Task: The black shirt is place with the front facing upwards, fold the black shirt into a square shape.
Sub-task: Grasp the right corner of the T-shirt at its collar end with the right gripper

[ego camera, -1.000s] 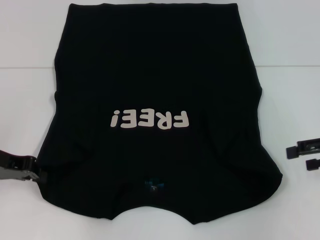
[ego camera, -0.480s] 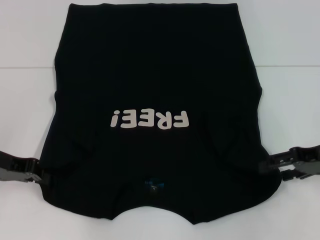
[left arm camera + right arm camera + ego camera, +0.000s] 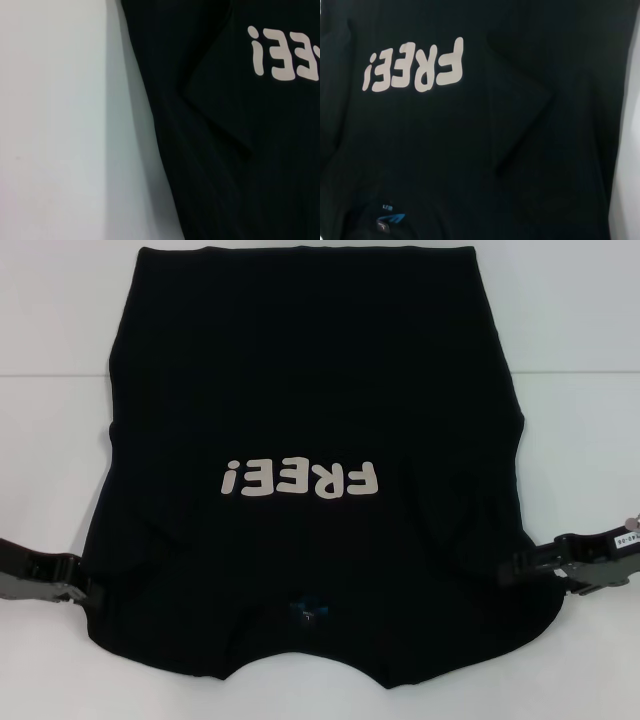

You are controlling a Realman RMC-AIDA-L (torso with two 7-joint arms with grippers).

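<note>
The shirt lies flat mid-frame on the bench, print up. The left tool and right tool meet its lower side edges; whether either grip is clenched, I cannot tell.

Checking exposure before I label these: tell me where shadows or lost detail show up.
Head view: the black shirt reads near-solid black, folds faint, only the lettering crisp. Left wrist view: a soft shadow band on the white table along the shirt's edge. Right wrist view: creases barely visible.
</note>
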